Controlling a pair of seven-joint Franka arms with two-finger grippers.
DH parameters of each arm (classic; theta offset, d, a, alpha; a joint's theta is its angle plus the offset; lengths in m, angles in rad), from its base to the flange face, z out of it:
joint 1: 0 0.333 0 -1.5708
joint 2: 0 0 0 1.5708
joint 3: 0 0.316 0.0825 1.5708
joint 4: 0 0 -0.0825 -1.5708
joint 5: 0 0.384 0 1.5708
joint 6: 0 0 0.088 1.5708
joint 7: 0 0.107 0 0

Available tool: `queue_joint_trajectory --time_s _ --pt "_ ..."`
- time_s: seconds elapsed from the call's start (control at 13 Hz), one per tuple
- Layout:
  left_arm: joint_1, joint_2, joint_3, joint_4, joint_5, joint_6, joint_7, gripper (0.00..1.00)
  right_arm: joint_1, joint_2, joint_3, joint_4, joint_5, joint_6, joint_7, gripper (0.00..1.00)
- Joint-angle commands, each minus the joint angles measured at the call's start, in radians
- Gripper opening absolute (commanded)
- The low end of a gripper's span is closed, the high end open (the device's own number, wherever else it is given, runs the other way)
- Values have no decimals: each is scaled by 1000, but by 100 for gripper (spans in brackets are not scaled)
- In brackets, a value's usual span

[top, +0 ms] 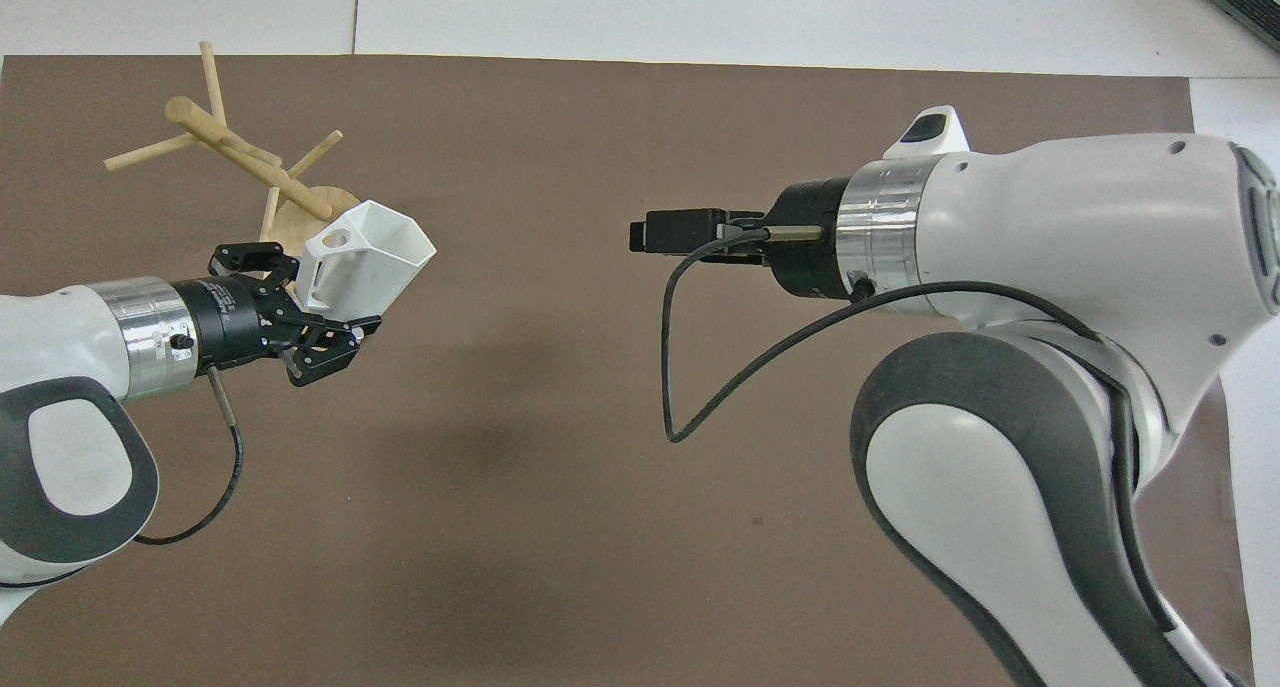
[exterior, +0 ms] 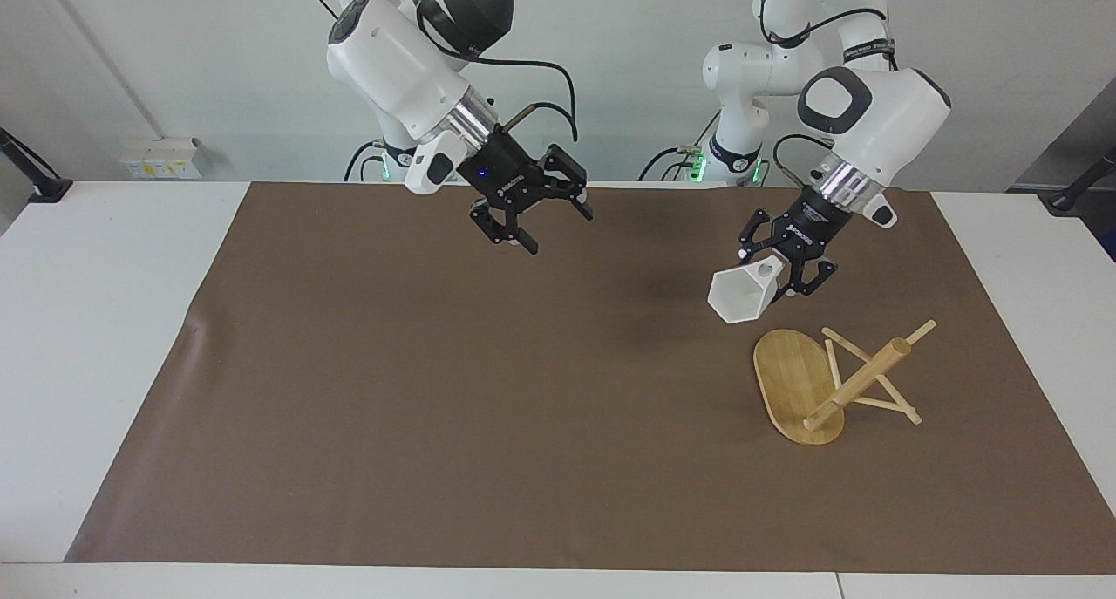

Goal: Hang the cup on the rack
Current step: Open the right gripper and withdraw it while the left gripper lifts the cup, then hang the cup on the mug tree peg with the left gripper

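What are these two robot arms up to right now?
The left pincer holds a small white faceted cup in the air, just over the brown mat beside the oval base of a light bamboo mug rack. The cup is not yet on a peg. The right pincer hangs open over the mat, moving away to the right.

The left tool (exterior: 779, 270) hangs in the air with its fingers closed on the cup (exterior: 744, 296), toward the left arm's end of the table. The right tool (exterior: 534, 214) hangs high over the middle of the mat, fingers spread.

A lab: two robot arms (exterior: 410, 58) at a papered table (exterior: 113, 320).
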Motion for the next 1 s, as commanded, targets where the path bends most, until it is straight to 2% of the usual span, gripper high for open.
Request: queue_joint_trajectory --time_s 0.0,0.54,0.69,0.92 --pt "-6 23 0 -3 18 63 -61 0 -9 -17 -24 -7 -75 1 -18 100" --pt "-9 92 0 43 16 173 -137 0 -9 -40 -139 -15 -230 -23 -22 100" --pt "-9 95 0 43 16 199 -138 0 -9 -55 -167 -15 -282 -63 -24 100" --pt "-9 121 0 55 16 248 -155 0 -9 -78 -225 -13 -397 -120 -145 100"
